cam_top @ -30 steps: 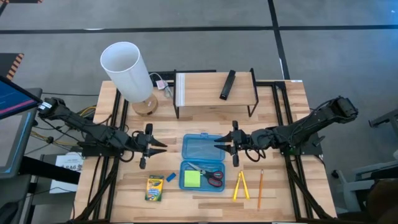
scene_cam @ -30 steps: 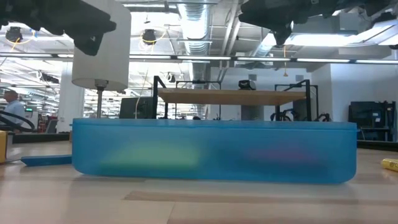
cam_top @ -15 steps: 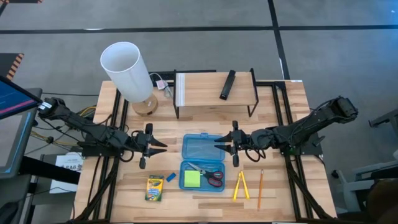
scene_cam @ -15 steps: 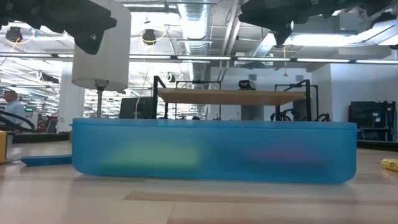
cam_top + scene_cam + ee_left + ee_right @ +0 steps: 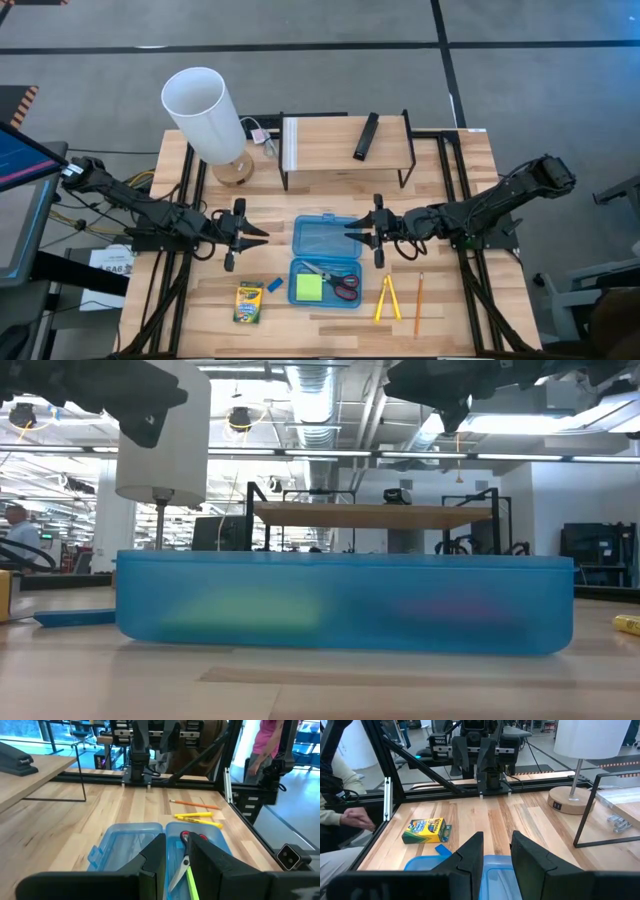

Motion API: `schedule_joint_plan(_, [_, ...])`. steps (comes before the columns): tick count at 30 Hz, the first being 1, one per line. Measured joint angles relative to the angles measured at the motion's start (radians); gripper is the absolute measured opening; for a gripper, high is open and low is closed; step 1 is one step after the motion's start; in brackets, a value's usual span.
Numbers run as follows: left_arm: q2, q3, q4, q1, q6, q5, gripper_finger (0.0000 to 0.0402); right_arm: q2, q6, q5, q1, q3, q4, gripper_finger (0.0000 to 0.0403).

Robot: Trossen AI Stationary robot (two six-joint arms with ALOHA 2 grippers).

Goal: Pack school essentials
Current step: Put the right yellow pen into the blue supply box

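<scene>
The open blue case (image 5: 326, 262), with scissors (image 5: 338, 282) and sticky-note pad (image 5: 308, 287) inside, is flanked by the left gripper (image 5: 262, 234) and right gripper (image 5: 350, 232), jaws slightly spread, nothing held.

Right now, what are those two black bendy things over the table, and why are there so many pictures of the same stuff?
They are two robot arms, each ending in a two-finger pincher. The left gripper and right gripper hover on either side of an open blue case, fingers slightly apart, holding nothing. One camera looks straight down, one sits at table height, and one rides on each wrist. Inside the case are red-handled scissors and a green sticky-note pad. Waiting on the table: a crayon box, a blue eraser, two yellow sticks and an orange pencil. A lamp and a shelf stand behind.
</scene>
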Motion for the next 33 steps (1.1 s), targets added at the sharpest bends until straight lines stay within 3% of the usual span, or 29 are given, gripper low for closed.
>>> schedule_joint_plan(33, [0.000, -0.001, 0.016, 0.000, -0.005, 0.002, 0.0066, -0.029, 0.006, -0.001, 0.001, 0.021, -0.029, 0.0118])
